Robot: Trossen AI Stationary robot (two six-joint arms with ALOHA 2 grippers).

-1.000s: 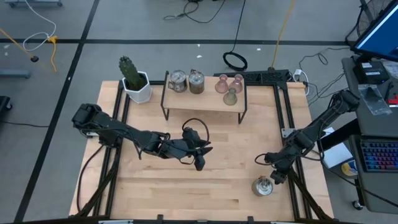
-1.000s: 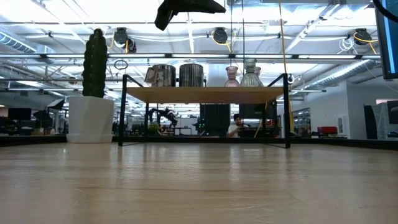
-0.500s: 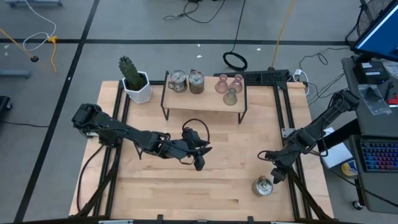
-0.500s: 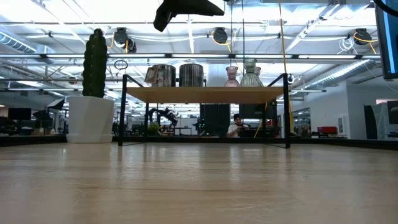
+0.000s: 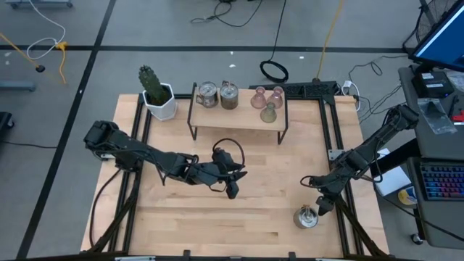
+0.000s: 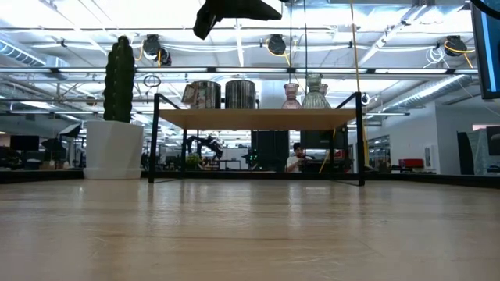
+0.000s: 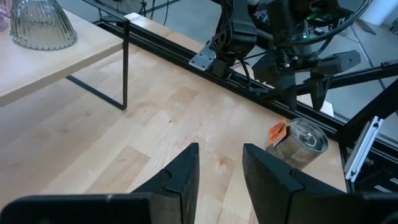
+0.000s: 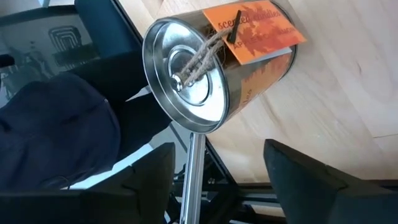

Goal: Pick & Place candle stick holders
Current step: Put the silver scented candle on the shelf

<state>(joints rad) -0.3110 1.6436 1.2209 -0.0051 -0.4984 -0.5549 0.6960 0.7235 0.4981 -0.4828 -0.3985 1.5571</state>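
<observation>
The right hand [image 5: 313, 204] is opening above the silver holder [image 5: 306, 217] near the desk's [image 5: 217, 217] front right corner; the left hand [image 7: 219, 163] hovers narrow and empty.

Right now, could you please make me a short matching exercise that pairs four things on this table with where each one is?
Things:
1. cactus pot
2. green glass holder
3. silver tin
4. left gripper

Places:
A. on the tabletop near the front right edge, below the open right gripper
B. on the small shelf
C. over the middle of the table
D. at the back left corner, beside the shelf

Pairs: 1-D, 2-B, 3-A, 4-C
</observation>
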